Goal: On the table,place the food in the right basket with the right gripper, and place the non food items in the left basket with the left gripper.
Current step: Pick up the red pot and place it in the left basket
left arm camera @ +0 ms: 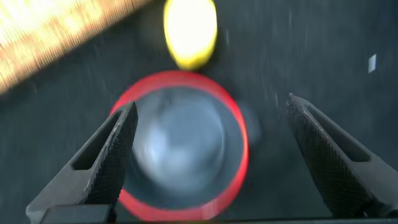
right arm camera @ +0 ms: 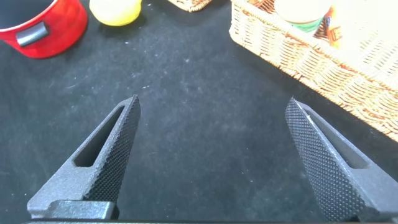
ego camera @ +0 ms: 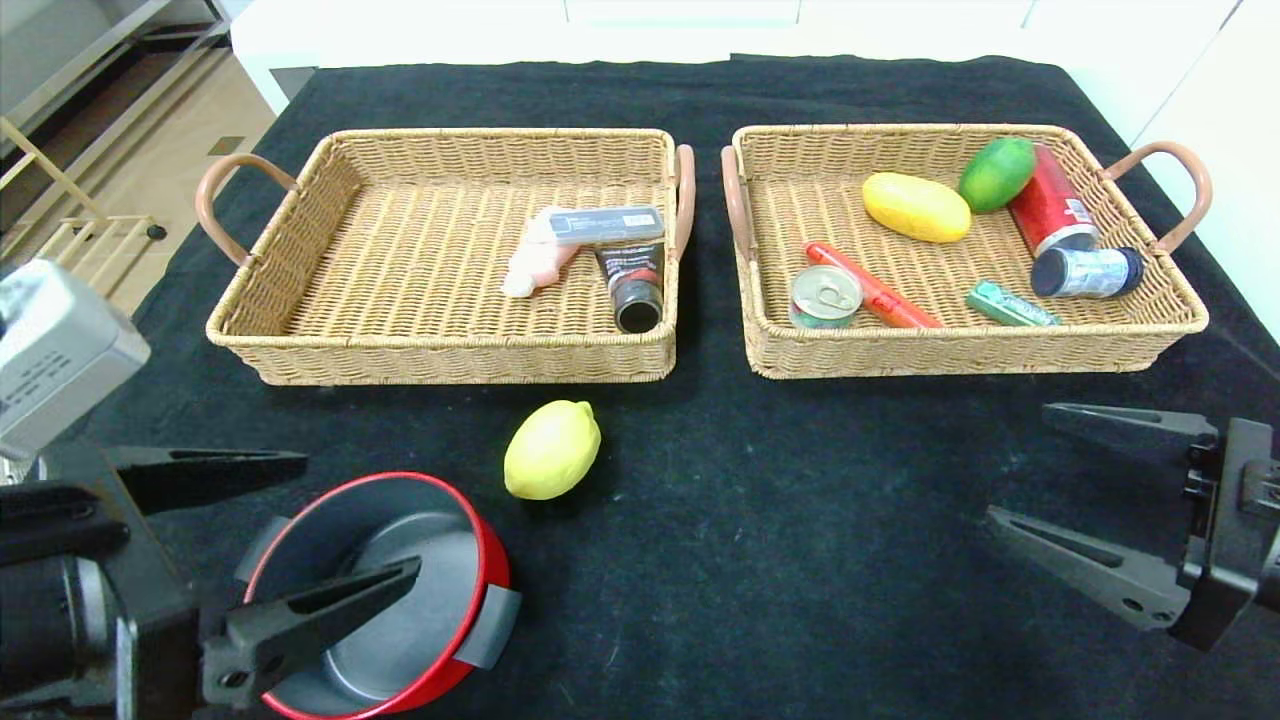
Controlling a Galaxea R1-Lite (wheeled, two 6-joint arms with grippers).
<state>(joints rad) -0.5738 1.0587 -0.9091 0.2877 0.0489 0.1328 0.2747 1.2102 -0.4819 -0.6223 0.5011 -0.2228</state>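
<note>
The round red pot with grey interior (ego camera: 375, 595) is being straddled by the wide-open left gripper (ego camera: 300, 530), so it could be knocked into the yellow plastic lemon (ego camera: 552, 450) just beyond the fingertips.

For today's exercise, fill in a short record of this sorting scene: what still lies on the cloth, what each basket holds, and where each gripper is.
Surface: black cloth-covered table
Still on the cloth: yellow lemon; red pot with grey inside
Left wicker basket: pink tube, grey flat case, black tube
Right wicker basket: yellow fruit, green lime, red can, tin, orange-red stick, green packet, silver-and-black can
Left gripper: open, above the red pot
Right gripper: open, over bare cloth near the right basket, holding nothing
</note>
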